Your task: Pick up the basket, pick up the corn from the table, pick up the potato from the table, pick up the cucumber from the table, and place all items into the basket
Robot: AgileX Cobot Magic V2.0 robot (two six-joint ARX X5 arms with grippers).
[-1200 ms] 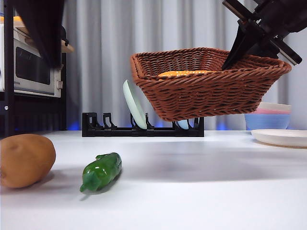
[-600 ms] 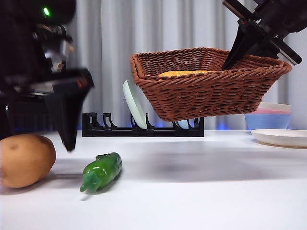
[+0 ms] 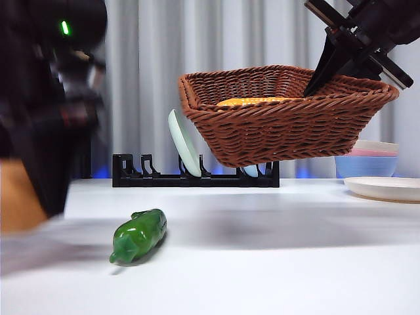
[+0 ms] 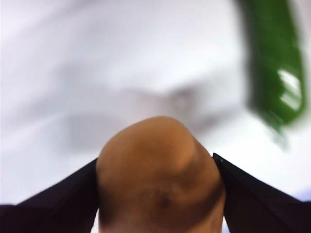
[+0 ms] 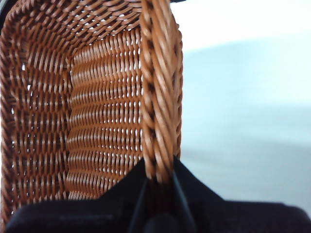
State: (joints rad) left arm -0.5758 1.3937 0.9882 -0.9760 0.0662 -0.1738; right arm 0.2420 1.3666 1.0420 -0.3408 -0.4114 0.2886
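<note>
My left gripper (image 4: 155, 162) is shut on the tan potato (image 4: 160, 189), one jaw on each side. In the front view this arm is a big dark blur at the far left, with the gripper (image 3: 36, 197) around the blurred potato (image 3: 13, 197), just above the table. The green cucumber (image 3: 139, 235) lies on the table beside it and also shows in the left wrist view (image 4: 272, 73). My right gripper (image 5: 158, 177) is shut on the rim of the brown wicker basket (image 5: 97, 97) and holds the basket (image 3: 289, 128) in the air at the right. The orange-yellow corn (image 3: 252, 100) lies inside.
A black dish rack (image 3: 195, 178) with a pale plate (image 3: 184, 144) stands behind, under the basket. Stacked pastel bowls (image 3: 367, 161) and a white plate (image 3: 384, 188) are at the far right. A grey curtain closes the back.
My left arm came down at the left and closed on the potato. The potato has risen a little and is blurred with motion. Basket, corn and cucumber have not moved.
</note>
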